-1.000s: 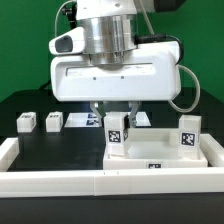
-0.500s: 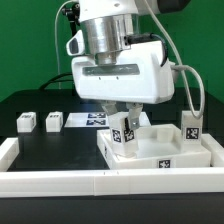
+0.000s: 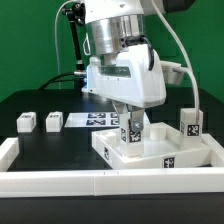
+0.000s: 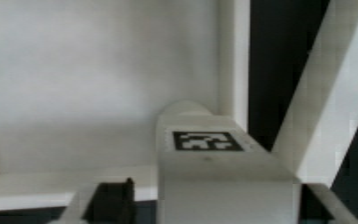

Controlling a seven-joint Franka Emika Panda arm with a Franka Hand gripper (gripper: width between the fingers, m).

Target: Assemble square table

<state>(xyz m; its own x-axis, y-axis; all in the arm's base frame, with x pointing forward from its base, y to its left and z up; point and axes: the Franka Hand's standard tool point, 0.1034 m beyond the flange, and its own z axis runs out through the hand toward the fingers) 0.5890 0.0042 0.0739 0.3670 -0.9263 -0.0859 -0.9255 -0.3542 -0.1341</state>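
Observation:
The square table's white top (image 3: pixel 140 160) lies slewed on the black table at the exterior view's right. One white tagged leg (image 3: pixel 133 140) stands upright at its near-left corner. My gripper (image 3: pixel 131 126) comes down from above and is shut on this leg. A second leg (image 3: pixel 188 128) stands on the top's near right corner. Two loose legs (image 3: pixel 26 122) (image 3: pixel 53 122) lie at the exterior view's left. In the wrist view the held leg (image 4: pixel 208 150) fills the gap of my gripper (image 4: pixel 217 205), with the table top (image 4: pixel 87 80) behind it.
The marker board (image 3: pixel 90 120) lies flat behind the table top. A long white border rail (image 3: pixel 60 181) runs along the front and another rail (image 3: pixel 8 150) along the left. A grey cable (image 3: pixel 185 60) arcs down at the exterior view's right.
My wrist has turned while holding the leg. The table top has swung round with it, from square-on to slewed, and the leg now sits slightly further right.

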